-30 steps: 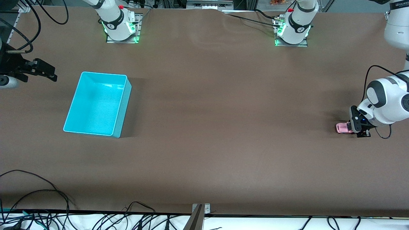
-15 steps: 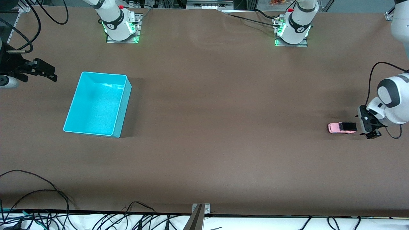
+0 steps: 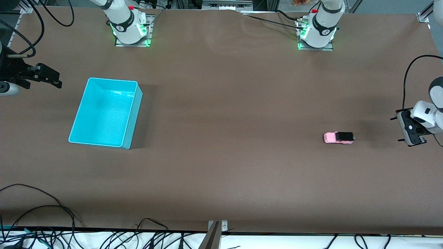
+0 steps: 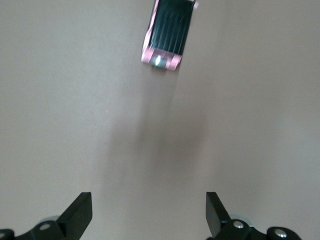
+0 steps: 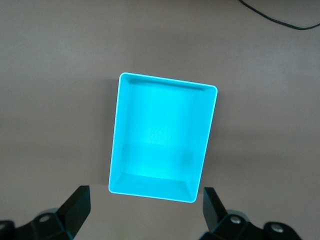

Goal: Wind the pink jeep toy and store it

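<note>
1. On the brown bench [image 3: 221, 121], front view: the pink jeep toy [image 3: 338, 137] stands on its wheels toward the left arm's end, free of any grip, its pink nose pointing toward the right arm's end and its black rear toward the left gripper [image 3: 410, 133]. That gripper hangs raised near the bench's edge on the left arm's end, well apart from the jeep; the jaw gap cannot be read here. Toward the right arm's end lies the turquoise bin [image 3: 135, 114], open side up and empty. The right gripper [image 3: 52, 79] hangs at the bench's edge on that end, off to the side of the bin. Black cables [image 3: 52, 221] trail along the edge nearest the camera.

2. Left wrist view: there's the jeep [image 4: 168, 32] with its black roof and pink edging, out ahead of the left gripper [image 4: 148, 212]. Both dark fingertips [image 4: 80, 212] are spread wide, nothing but bare bench between them.

3. Right wrist view: the right gripper [image 5: 145, 207] looks straight down at the bin [image 5: 116, 135], jaws wide apart and empty, the bin's bright floor bare.
</note>
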{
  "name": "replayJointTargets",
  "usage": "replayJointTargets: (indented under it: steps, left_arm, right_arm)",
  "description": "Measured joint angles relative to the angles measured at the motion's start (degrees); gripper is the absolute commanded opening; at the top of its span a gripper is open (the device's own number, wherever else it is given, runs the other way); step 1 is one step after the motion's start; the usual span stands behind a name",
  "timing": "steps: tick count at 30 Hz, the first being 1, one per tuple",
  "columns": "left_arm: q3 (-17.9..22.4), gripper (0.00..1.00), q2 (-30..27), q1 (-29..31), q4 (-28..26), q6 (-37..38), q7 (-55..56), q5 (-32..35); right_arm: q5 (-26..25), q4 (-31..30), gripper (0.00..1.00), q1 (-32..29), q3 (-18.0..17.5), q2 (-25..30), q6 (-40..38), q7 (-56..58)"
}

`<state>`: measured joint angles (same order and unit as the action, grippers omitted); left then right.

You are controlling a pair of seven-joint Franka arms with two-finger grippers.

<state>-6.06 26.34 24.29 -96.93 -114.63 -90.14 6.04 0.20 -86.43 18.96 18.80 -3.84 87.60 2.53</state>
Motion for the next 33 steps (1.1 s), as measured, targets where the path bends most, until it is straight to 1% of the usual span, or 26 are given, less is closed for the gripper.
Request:
replayJointTargets:
  steps: [7,12,21,25,33]
  left_arm:
    - [-2.44,1.00,-1.77,-0.08,2.26,4.75,7.20,-0.03]
    - [-5.40,1.00,-4.30,-0.14,2.54,7.56,13.74,-0.06]
    - [-11.62,1.00,-8.34,-0.39,2.63,9.50,24.59,-0.06]
    - [-13.26,1.00,-10.14,-0.51,2.98,10.23,28.58,-0.05]
    - [-15.84,1.00,-12.10,-0.59,7.82,16.85,37.51,-0.05]
  right_arm:
    - [0.00,0.00,1.00,0.00,0.00,0.00,0.00,0.00]
    - [0.00,0.00,1.00,0.00,0.00,0.00,0.00,0.00]
    - [0.00,0.00,1.00,0.00,0.00,0.00,0.00,0.00]
    - [0.00,0.00,1.00,0.00,0.00,0.00,0.00,0.00]
    - [0.00,0.00,1.00,0.00,0.00,0.00,0.00,0.00]
